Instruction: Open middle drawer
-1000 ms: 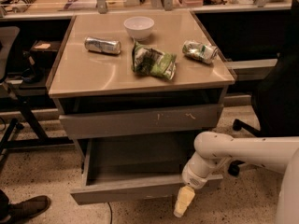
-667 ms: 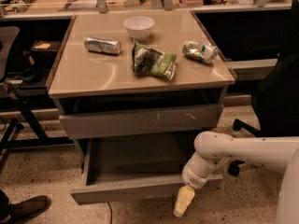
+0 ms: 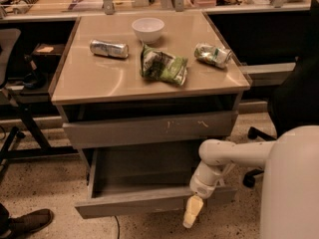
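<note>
The middle drawer (image 3: 133,207) was found pulled well out from beneath the counter (image 3: 94,86), its shallow grey box interior left exposed and its plain front set forward of the scratched grey drawer front (image 3: 124,131) above it. The claw (image 3: 193,217) was seen low at the right part of that pulled-out front, pointed downward toward the speckled floor, just below the front's lower edge. Whether the claw was open or closed could not be told. The white arm (image 3: 227,153) was bent in from the right, across the drawer's right end. On the counter were placed a white bowl (image 3: 148,29), a silver can (image 3: 108,48) laid on its side, a green snack bag (image 3: 163,66) and a crumpled green can (image 3: 213,54).
</note>
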You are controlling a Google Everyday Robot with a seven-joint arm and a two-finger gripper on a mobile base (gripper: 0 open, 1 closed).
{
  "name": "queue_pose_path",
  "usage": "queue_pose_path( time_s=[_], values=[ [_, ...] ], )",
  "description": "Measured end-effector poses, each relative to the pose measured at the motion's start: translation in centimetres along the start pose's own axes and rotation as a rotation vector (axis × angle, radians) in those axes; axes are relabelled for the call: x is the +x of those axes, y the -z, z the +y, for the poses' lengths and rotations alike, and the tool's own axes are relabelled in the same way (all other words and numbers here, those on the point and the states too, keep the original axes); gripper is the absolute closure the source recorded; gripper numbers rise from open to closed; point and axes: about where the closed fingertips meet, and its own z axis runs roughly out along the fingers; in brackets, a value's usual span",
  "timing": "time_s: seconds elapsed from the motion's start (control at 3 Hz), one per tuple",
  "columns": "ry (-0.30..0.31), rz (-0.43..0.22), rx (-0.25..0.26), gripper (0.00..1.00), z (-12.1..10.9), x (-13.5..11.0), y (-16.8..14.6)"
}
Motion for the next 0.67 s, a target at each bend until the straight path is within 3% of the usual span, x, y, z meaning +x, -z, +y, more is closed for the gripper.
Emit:
queue_pose_path(
  time_s=[0.33,0.67],
  values=[
    [-0.002,0.003,-0.003,0.00,0.1,0.1,0.2],
    [-0.040,0.032,-0.017,0.00,1.4,2.1,0.5]
  ],
)
